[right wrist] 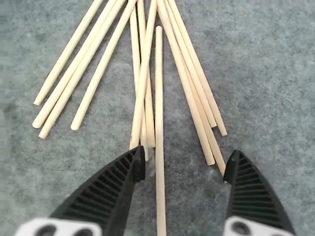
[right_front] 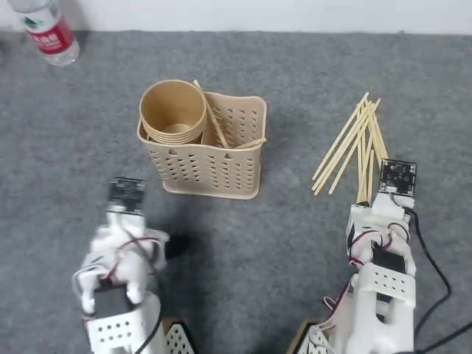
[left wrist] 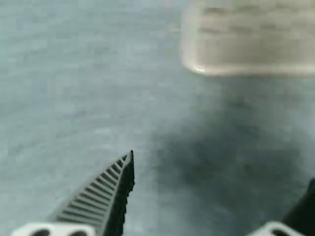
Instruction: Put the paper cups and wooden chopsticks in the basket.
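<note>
We see a counter [right_front: 295,243] covered in grey, matt, fuzzy cloth. The basket [right_front: 214,169] is smooth beige plastic, the paper cups [right_front: 172,110] matt brown paper. The wooden chopsticks [right wrist: 147,73] are pale, bare, smooth wood. On the right gripper [right wrist: 185,166], the ridged fingers [right wrist: 108,196] are matt black plastic.

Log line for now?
paper cups: stacked in basket | loose chopsticks: on mat | right hand: open over them | left hand: open, empty, near basket
</note>
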You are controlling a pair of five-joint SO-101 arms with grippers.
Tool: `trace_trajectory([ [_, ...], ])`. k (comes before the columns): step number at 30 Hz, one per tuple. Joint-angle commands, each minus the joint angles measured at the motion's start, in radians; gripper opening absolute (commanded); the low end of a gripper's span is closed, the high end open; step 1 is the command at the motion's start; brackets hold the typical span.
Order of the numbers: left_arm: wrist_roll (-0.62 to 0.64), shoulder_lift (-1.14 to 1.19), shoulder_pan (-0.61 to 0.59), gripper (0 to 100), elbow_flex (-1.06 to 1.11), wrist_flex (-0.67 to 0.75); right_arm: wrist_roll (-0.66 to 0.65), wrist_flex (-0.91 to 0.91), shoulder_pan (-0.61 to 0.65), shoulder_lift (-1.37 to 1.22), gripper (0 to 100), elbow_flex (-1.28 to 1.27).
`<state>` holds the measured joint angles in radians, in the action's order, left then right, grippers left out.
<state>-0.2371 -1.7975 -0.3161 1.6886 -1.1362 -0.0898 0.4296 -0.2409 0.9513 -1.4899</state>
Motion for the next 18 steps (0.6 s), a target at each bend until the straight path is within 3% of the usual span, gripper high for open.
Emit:
trace_trajectory([
  [1,0.002,-0.025,0.160,49,-0.007,-0.135,0.066,0.012,-0.016,0.019,26.4,0.002],
  [12,0.002,-0.023,0.153,49,-0.007,-0.130,0.002,0.027,-0.229,0.021,26.3,0.009],
  [18,0.002,-0.023,0.155,49,-0.007,-0.130,-0.087,-0.170,-0.496,0.022,26.3,0.026],
])
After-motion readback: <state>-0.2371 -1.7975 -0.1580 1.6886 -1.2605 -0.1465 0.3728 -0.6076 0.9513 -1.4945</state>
